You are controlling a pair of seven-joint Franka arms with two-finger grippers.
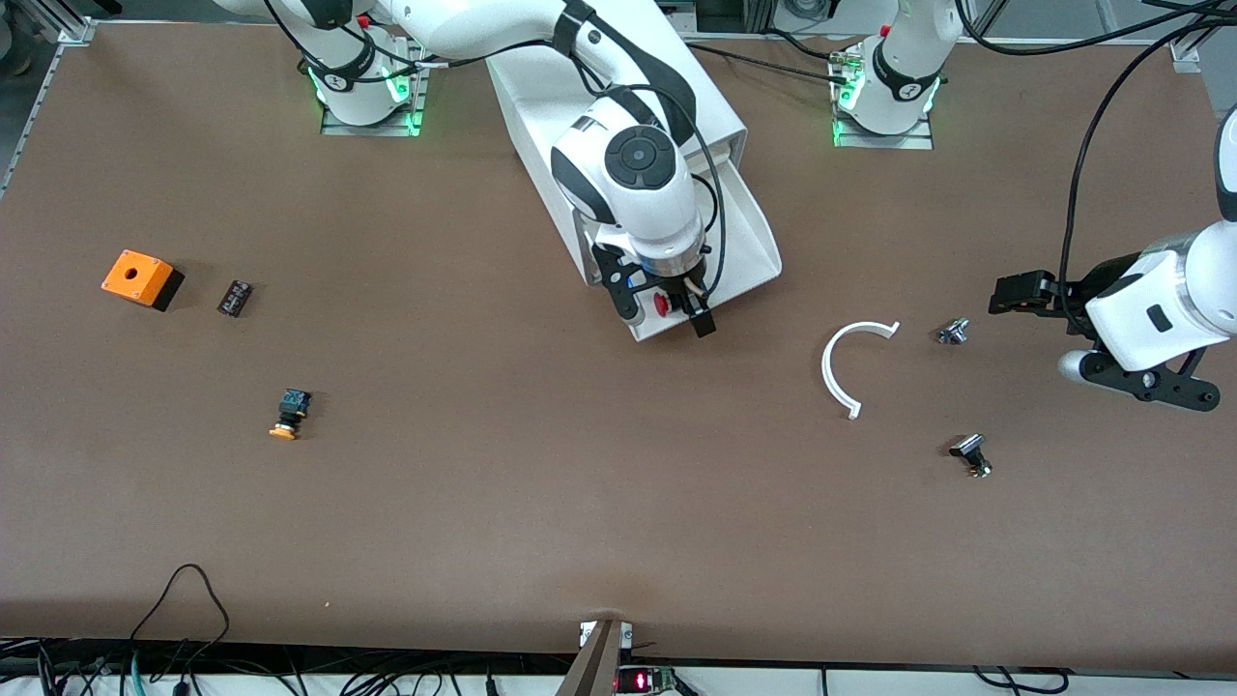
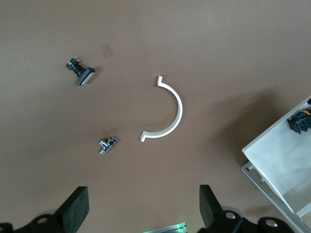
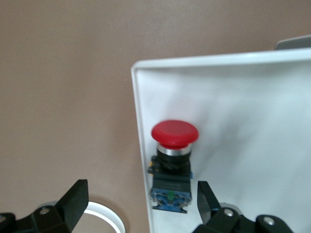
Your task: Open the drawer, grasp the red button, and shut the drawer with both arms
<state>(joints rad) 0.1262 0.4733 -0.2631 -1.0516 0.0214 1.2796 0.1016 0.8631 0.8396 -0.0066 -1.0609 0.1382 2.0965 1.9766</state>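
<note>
Both grippers spread wide: right gripper [image 1: 667, 304] straddles the button [image 3: 174, 160] in the open drawer [image 1: 744, 242]; left gripper [image 2: 141, 208] waits over bare table [image 1: 580, 483].

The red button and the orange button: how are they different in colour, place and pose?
The red button has a red head; the orange button has an orange one. The red button is in the open drawer, under the open right gripper; the orange button is on the bare table, toward the right arm's end. The orange button lies on its side; so does the red one. Both have dark bodies.
</note>
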